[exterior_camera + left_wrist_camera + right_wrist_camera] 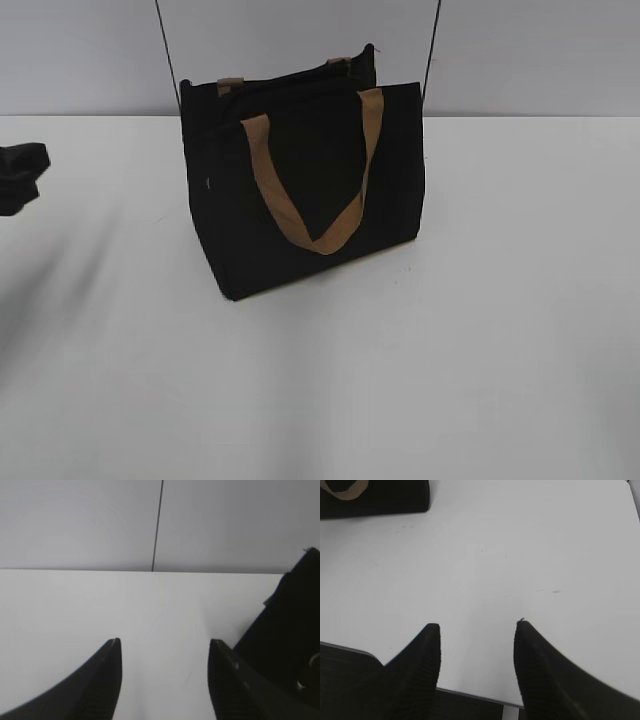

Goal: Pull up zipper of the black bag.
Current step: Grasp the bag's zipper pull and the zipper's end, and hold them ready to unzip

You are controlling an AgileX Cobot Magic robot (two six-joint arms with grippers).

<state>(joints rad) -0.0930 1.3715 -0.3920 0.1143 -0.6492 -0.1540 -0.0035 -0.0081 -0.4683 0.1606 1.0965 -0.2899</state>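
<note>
The black bag [300,190] stands upright at the middle back of the white table, one tan strap handle [315,215] hanging down its front. The zipper [285,82] is a thin dark line along the top edge, and a tiny pale speck [207,184] shows near the bag's left corner. The left gripper [165,641] is open and empty above bare table, with the bag's end [290,630] just to its right; it shows as a dark shape at the left edge of the exterior view [22,175]. The right gripper [477,625] is open and empty near the table's front edge, far from the bag [395,502].
The white table [480,360] spreads wide around the bag. A grey wall with two thin dark vertical lines [168,50] [432,50] stands close behind. The table's front edge [470,694] lies under the right gripper.
</note>
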